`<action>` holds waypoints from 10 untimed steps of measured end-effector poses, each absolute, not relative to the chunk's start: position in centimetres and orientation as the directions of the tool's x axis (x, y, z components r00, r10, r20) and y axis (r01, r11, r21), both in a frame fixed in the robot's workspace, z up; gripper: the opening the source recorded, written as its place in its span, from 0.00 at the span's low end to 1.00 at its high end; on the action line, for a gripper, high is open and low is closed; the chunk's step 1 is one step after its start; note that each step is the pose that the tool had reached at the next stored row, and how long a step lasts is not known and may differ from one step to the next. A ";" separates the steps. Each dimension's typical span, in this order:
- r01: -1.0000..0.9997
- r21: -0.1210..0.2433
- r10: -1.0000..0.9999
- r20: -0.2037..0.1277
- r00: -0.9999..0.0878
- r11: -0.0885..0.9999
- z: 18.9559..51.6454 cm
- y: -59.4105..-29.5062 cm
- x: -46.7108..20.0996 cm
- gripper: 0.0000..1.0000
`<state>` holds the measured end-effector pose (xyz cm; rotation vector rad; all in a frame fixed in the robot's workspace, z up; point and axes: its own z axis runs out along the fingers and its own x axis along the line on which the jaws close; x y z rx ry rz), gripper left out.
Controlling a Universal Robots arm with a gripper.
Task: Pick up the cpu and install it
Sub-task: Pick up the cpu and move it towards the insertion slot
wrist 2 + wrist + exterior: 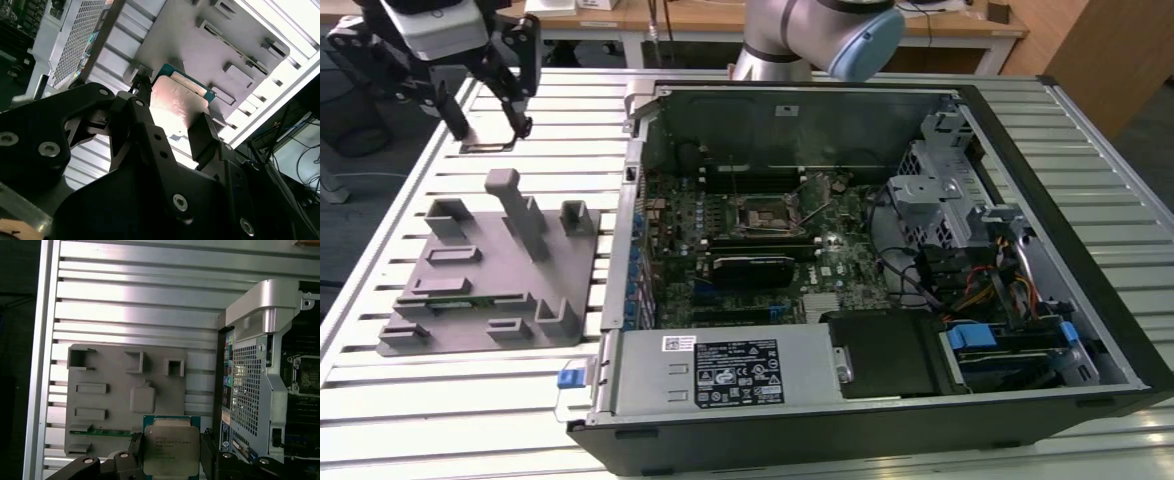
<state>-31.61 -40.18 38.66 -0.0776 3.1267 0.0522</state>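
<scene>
1. Writing first: the cpu (171, 450) carried print on its lid, too fine for me to make out. A black-and-white label (738, 373) sat on the power supply box, well away from my gripper (171, 444).
2. My gripper was clamped on the cpu, a black finger (135, 444) pressed against each of two opposite edges.
3. The chip looked square and flat, with a dull silver lid and a thin green rim. In the second wrist view its face caught a bright glare.
4. Below my gripper and near it lay a grey holder plate (110, 390) with raised blocks and slots.
5. The plate rested on a slatted aluminium table (400, 400).
6. Off to one side of my gripper stood the open computer case (1014, 130), its socket (765, 213) well apart from the chip.
7. Wooden desks (694, 18) lined the room behind.
</scene>
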 end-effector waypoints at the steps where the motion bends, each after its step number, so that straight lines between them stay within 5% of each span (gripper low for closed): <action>1: -0.050 0.033 -0.049 -0.014 -0.999 0.998 38.7 -40.2 -31.3 0.54; 10: -0.050 0.033 -0.049 -0.014 -0.999 0.998 38.5 -40.1 -28.5 0.54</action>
